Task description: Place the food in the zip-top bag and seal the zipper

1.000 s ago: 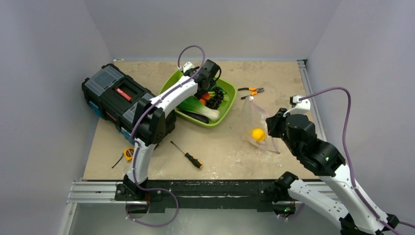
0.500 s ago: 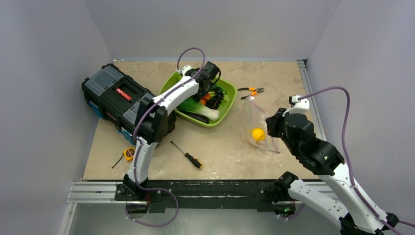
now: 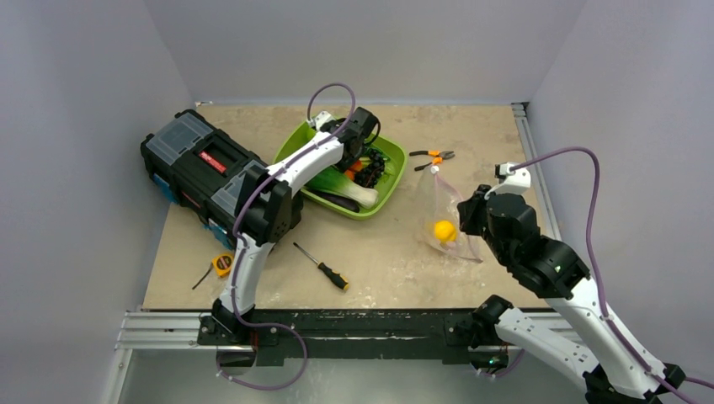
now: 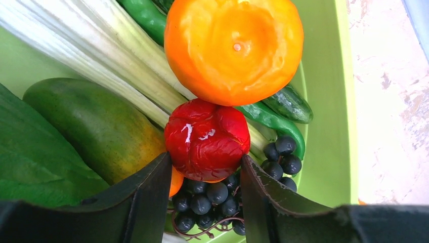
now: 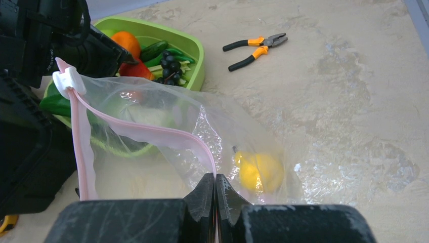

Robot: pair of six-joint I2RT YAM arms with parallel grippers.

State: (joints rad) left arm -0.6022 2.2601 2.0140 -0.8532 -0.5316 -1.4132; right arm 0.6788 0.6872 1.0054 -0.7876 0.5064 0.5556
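Lime-green tray [image 3: 389, 192] sits toward the far edge of the tabletop [image 3: 379, 252], roughly mid-width, and most of the food is piled in it. From the left wrist cam: orange [image 4: 233, 48] on top, red pepper [image 4: 206, 139] right under it, dark grapes [image 4: 212, 197] below that, green pods [image 4: 275, 121] off to one side, bok choy [image 4: 101, 55] stalks running across, and a green fruit [image 4: 96, 126] lying against them. The left gripper [image 4: 205, 162] is down in the tray, jaws about halfway apart with the red pepper between the tips. Both fingers look like they touch its sides, so I'd call that a grip, though the pepper rests on the pile.

The zip-top bag [image 3: 438, 210] is near the right edge of the tabletop, just right of the tray, with its mouth gaping. The lemon [image 5: 260, 172] is inside it. The right gripper [image 5: 215, 177] is pinched fully closed on the bag's mouth edge, right on the pink zipper [image 5: 85, 152]. The white slider [image 5: 67, 81] sits at the other end of that strip.

Other stuff: pliers [image 3: 432, 156] toward the far edge just past the bag, black toolbox [image 3: 202, 164] by the left edge, screwdriver [image 3: 322, 267] toward the near edge, tape measure [image 3: 221, 263] toward the near-left corner.
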